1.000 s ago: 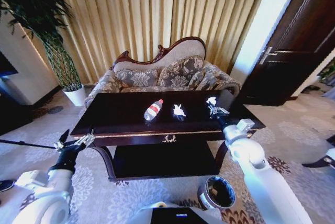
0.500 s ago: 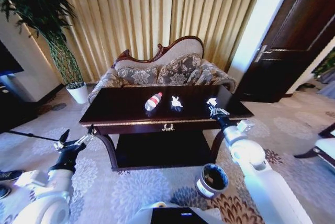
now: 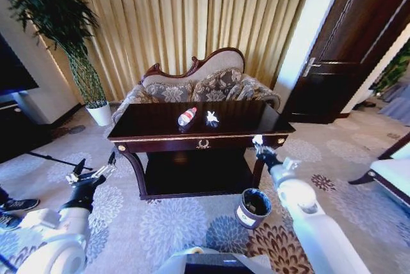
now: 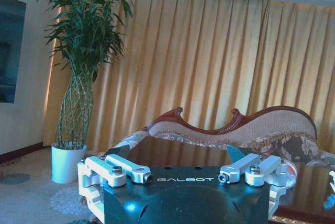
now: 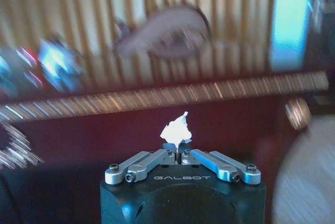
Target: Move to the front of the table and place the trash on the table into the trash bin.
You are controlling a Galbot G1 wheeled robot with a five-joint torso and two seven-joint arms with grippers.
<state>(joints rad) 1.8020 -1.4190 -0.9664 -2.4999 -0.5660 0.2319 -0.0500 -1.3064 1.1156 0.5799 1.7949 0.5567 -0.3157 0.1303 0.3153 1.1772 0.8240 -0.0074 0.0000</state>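
Right gripper (image 3: 258, 144), jaws clamped on a paper wad (image 5: 175, 129), centre-right above the trash bin (image 3: 254, 207); bottle (image 3: 186, 117) and second wad (image 3: 211, 118) remain on the tabletop (image 3: 246, 118); left gripper (image 3: 96, 172) jaws apart.

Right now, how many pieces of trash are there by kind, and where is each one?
Plastic bottle: 1, lying on the table.
Paper wad: 1 on the table beside the bottle.
Paper wad: 1 pinched in the right gripper, off the table.
In the trash bin: 0 seen.
Total: 3
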